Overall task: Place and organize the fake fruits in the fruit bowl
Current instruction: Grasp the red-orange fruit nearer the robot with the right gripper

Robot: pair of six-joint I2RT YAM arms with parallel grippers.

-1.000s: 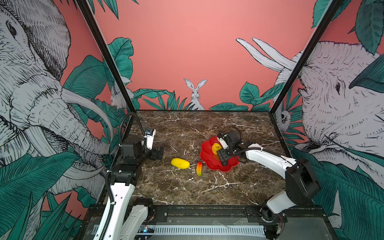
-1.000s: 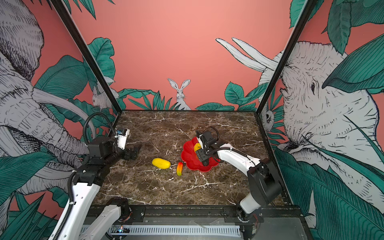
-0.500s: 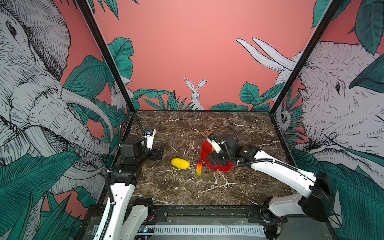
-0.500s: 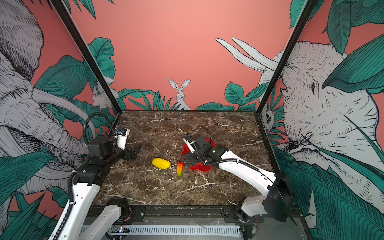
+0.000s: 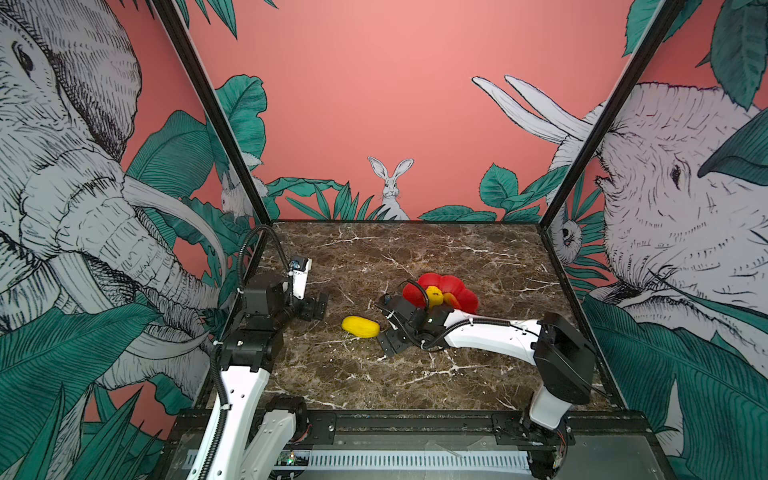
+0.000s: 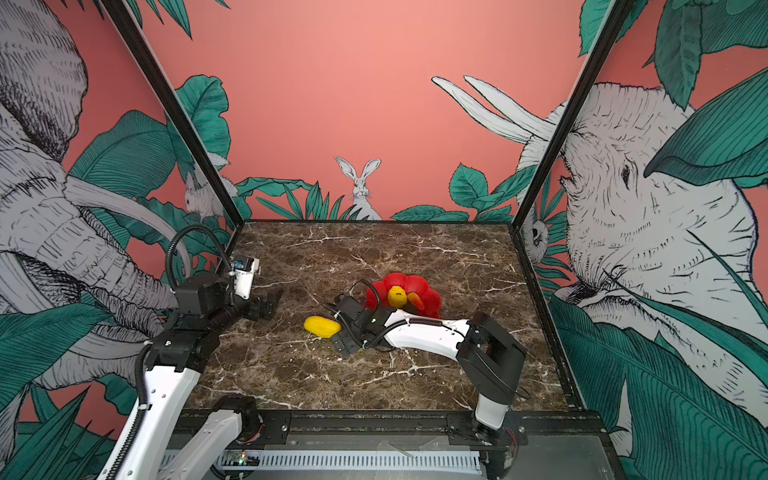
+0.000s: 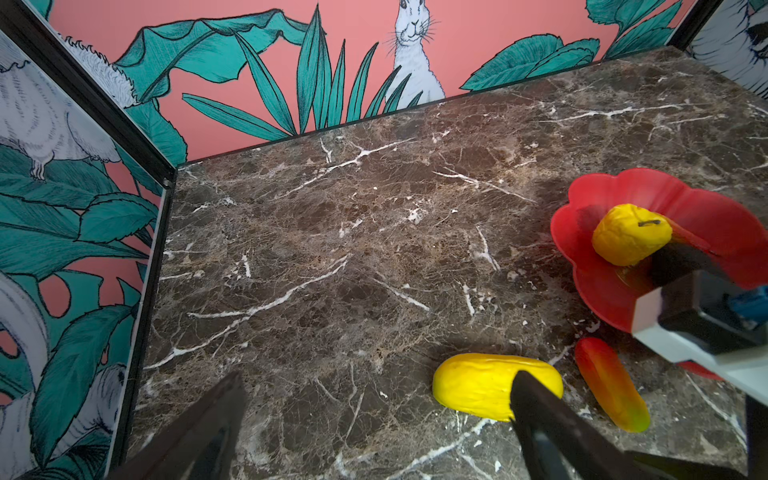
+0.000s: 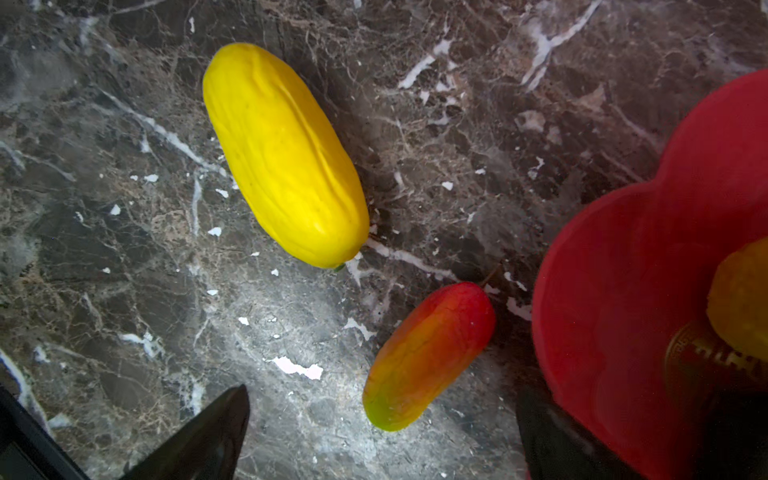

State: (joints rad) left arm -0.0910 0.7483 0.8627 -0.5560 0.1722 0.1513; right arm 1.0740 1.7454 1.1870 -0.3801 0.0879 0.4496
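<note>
Now one bowl, two fruits inside, two fruits outside

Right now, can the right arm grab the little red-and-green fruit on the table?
Probably yes. Its open fingers hang right over the red-orange-green fruit, which lies between them with nothing on top. The rim of the red flower bowl sits close on one side, so one finger has little room.

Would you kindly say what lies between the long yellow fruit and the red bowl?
One slim red-to-green fruit; the right wrist view shows it.

No readable text or labels
</note>
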